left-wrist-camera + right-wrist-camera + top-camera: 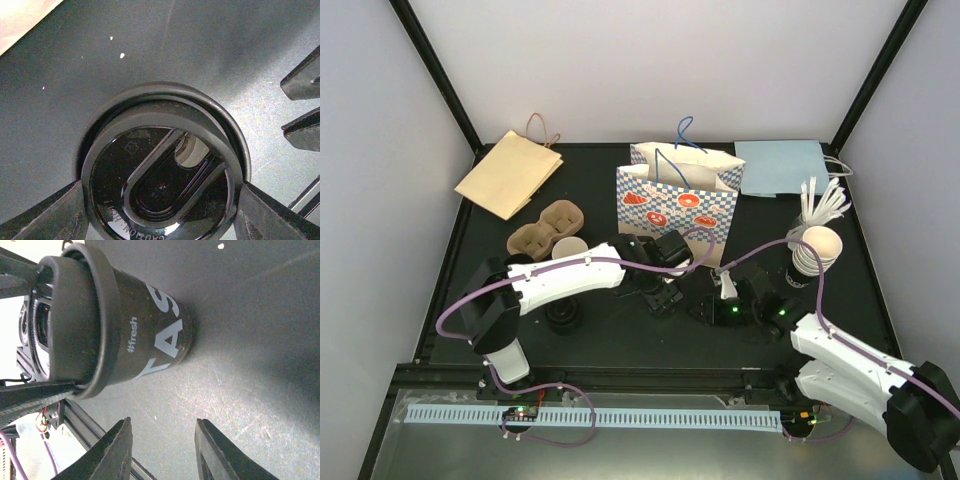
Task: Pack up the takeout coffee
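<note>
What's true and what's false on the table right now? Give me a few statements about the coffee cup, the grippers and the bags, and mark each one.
1. The left gripper is closed on the black lid sitting on the black cup. True.
2. The right gripper holds the cup. False: its jaws are open and empty, and the cup stands apart from them.
3. The checkered bag stands upright with its mouth open. True.
4. The brown paper bag stands upright beside it. False: it lies flat at the far left of the table.
</note>
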Available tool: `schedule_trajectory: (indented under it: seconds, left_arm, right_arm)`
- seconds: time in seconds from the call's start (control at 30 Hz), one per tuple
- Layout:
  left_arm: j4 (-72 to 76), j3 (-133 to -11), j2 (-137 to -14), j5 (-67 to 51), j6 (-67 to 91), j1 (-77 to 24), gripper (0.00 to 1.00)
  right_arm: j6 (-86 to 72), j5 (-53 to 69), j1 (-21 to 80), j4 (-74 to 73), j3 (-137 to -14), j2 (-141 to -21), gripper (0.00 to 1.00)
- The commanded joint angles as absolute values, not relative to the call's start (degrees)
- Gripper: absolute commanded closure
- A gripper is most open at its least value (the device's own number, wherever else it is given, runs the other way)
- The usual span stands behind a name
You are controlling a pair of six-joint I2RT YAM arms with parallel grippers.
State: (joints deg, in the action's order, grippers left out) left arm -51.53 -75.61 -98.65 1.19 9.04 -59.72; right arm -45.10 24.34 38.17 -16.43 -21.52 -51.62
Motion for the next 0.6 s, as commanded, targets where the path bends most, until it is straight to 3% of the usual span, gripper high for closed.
schedule_trajectory:
  seconds: [0.0,0.27,0.57]
  left_arm:
    - [-55.45,-70.77,-106.74,-4.37,8.71,-60.47,0.40]
    - [-55.62,-71.19,-106.66,-4.21,8.31,-60.47,0.40]
    - [-55.90,-71.45,-106.61,-4.12,8.06,-60.47,0.40]
  right_arm:
    - [-43.73,27.13,38.34,-17.94,-23.47,-51.63,0.64]
    - [-48.91,32.12,32.95,-3.35,-20.70,-52.81,0.66]
    - [-48.57,34.80,31.44,2.64,-20.73,-59.79,0.68]
